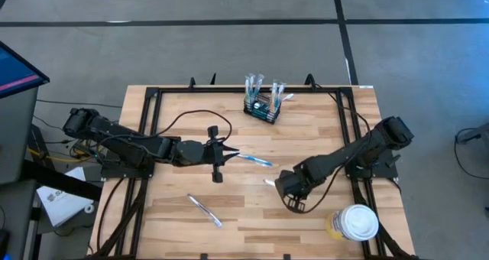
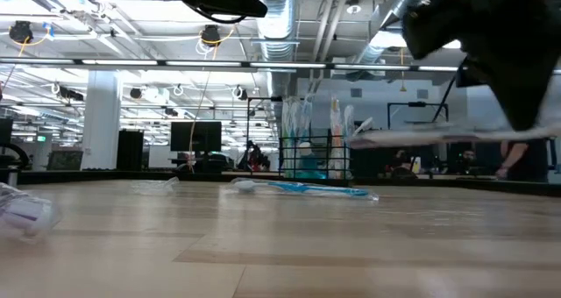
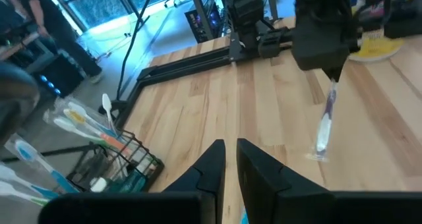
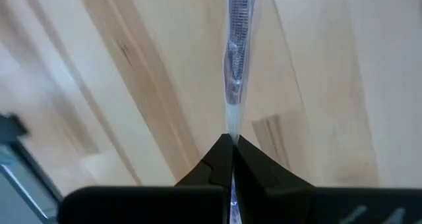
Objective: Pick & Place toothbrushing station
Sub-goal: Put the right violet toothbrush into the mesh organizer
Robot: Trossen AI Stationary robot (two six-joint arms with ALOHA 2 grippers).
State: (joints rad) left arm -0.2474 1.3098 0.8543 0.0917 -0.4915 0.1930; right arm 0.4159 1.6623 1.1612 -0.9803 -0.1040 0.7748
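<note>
The right wrist view shows the right gripper [image 4: 231, 145] clenched on a clear toothbrush [image 4: 238, 46]; the high view adds the mesh station [image 1: 262, 108] far off.

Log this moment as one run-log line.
right gripper: shut on clear toothbrush, lifted | left gripper: nearly shut, empty, by blue toothbrush | holder: far edge

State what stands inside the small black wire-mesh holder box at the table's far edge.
Several toothbrushes stand upright inside the black wire-mesh holder box, with something teal low down. The bottom of the holder is hidden by its contents.
</note>
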